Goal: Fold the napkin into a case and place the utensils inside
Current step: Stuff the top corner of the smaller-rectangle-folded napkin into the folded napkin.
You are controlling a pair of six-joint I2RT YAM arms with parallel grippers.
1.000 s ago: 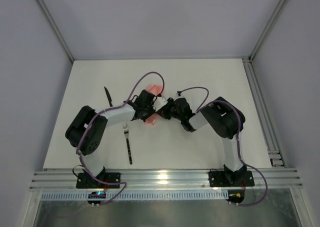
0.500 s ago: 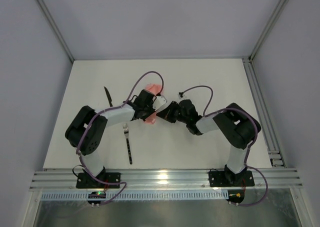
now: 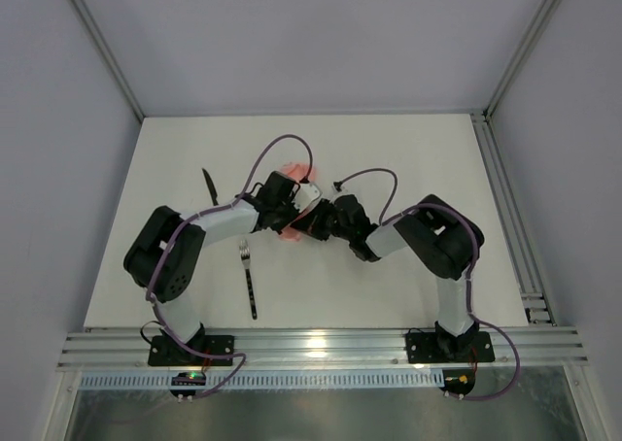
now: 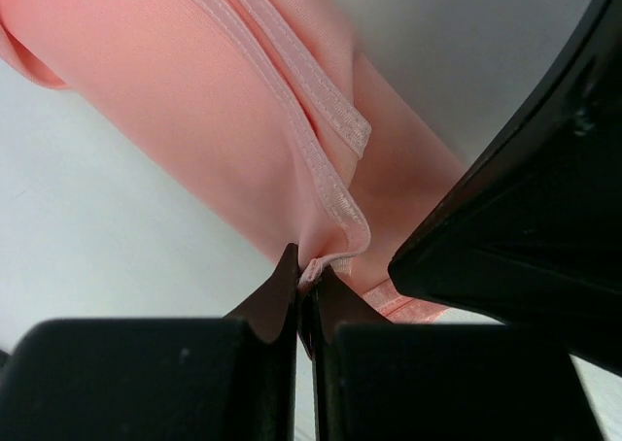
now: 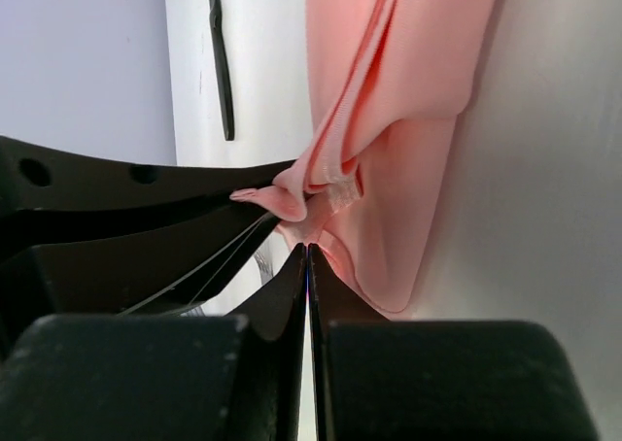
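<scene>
While left tool pinches napkin — fork lies aside.

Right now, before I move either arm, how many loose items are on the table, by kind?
napkin: 1
fork: 1
knife: 1
Total: 3

Our right fingers, parted a second ago, have now shut by the napkin, just beside our left fingers. Our right arm swung its elbow outward, then back in.
</scene>
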